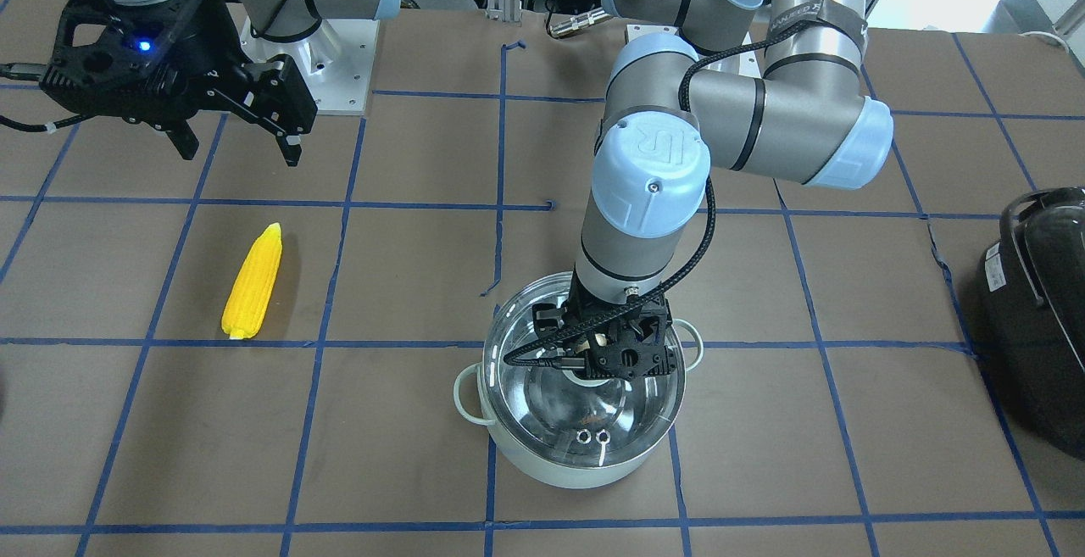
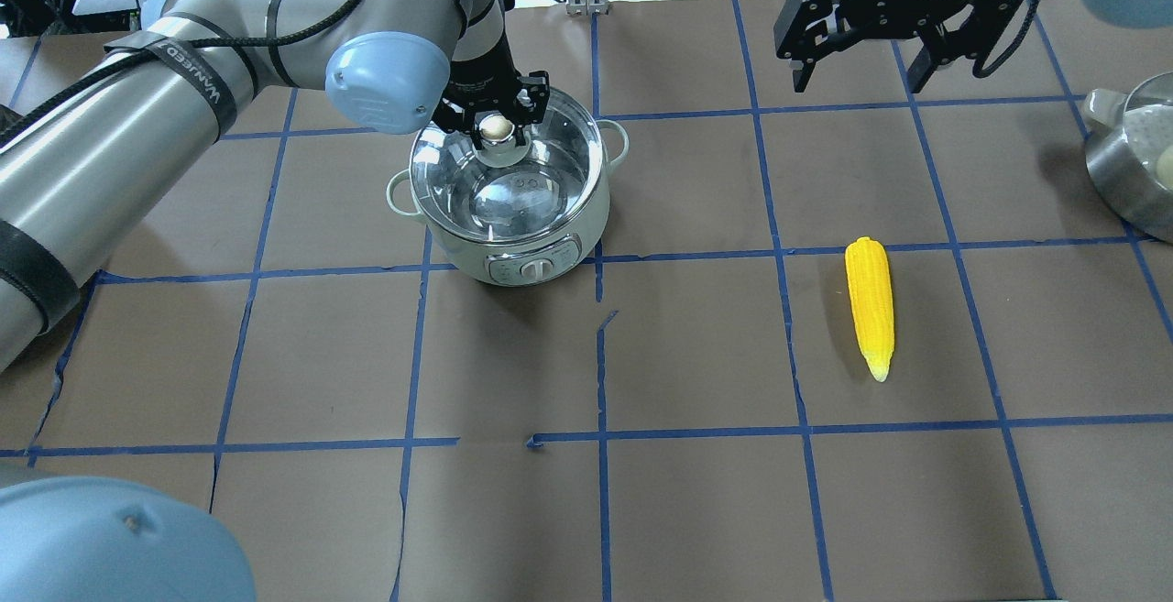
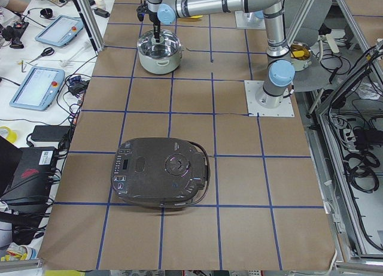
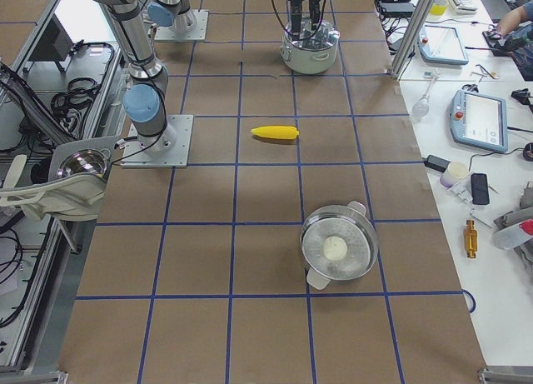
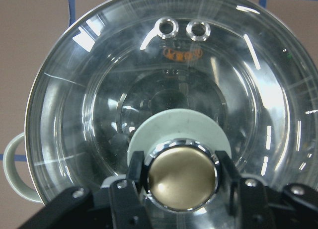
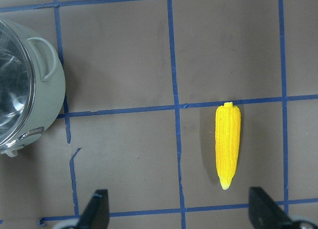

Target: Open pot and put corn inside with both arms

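The pot (image 2: 586, 217) stands on the brown surface (image 2: 696, 510), on the robot's left half, with its control panel facing the robot. Its glass lid (image 2: 550, 171) covers it, and the steel inside shows through. The knob (image 5: 183, 177) at the middle of the lid sits between the fingers (image 5: 135, 175) of the left gripper (image 2: 496, 123), which comes straight down over the pot and pinches the knob from both sides.

The corn (image 2: 869, 304) lies flat on the surface on the robot's right half, well apart from the pot, with its pointed tip toward the robot. The right gripper (image 1: 237, 150) hangs above the surface, clear of the corn, with its fingers spread and nothing between them.

Blue tape lines divide the surface into squares. A black appliance (image 3: 161, 171) sits at the end beyond the pot, and a steel pan (image 4: 337, 249) holding something white sits at the opposite end, beyond the corn.
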